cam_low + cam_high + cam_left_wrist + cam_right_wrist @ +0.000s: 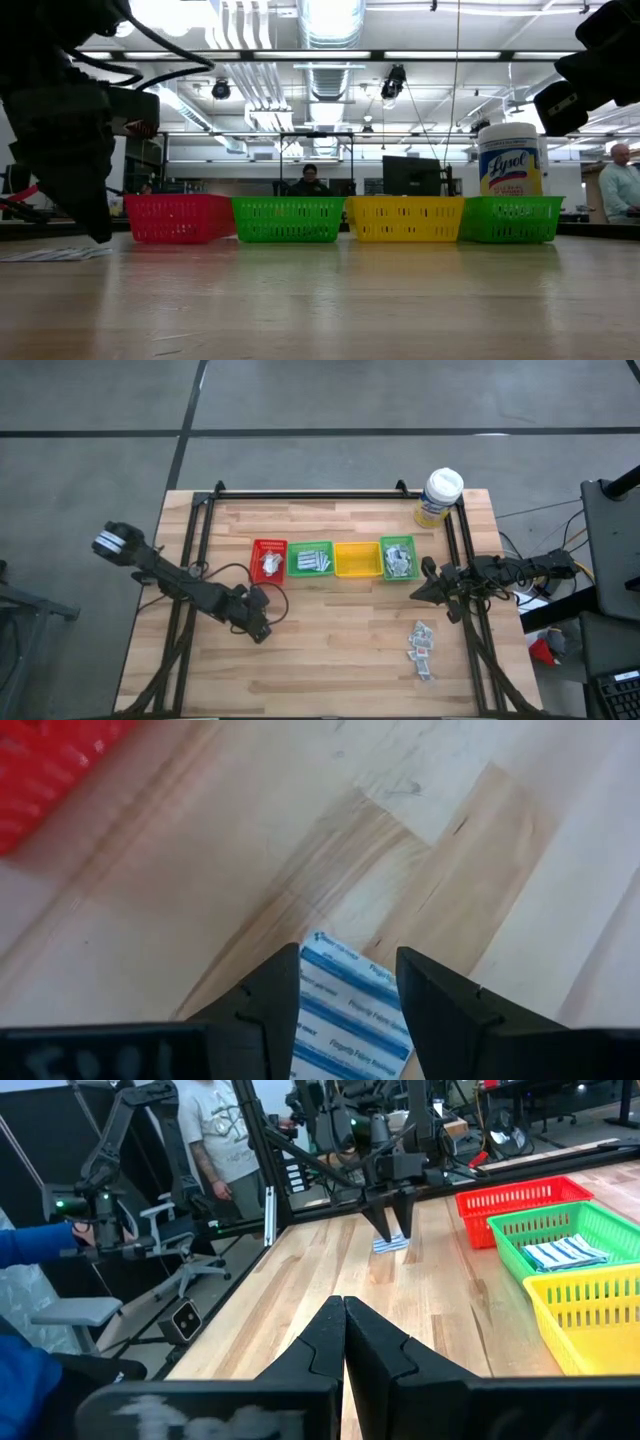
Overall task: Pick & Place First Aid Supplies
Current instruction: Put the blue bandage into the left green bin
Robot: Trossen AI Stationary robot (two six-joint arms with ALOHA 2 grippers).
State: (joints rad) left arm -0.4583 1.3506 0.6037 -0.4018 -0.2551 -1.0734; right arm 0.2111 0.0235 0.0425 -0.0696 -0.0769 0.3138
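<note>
High view: left gripper (260,632) hangs over bare wood just in front of the small red plastic bin (268,560), w/ the flat white-and-blue striped sachet under it, hidden from above. Right gripper (420,594) waits by the right rail, near the rightmost green plastic bin (398,558). Loose heap of small grey-white wrapped pads (421,644) lies on the wooden table (330,650) nearer the right arm, so left arm is clearly nearer the sachet

Low view: left arm is the dark mass near the red bin; fingertips and sachet can't be made out here. Four bins stand in a row, red, green, yellow, green

Left wrist view: white-and-blue striped sachet (345,1010) lies flat on the wood directly betw. the two dark fingers (270,1005), which stand apart either side of it. Long axis runs slantwise to the finger gap, not square. Thin, flat, printed text on blue bands; prob. hard to pinch off the wood. Red bin corner nearby

Right wrist view: right fingers pressed together, holding nothing. Far across the table the left gripper's tips stand pointing down at the sachet (390,1244), close beside the red bin
</note>
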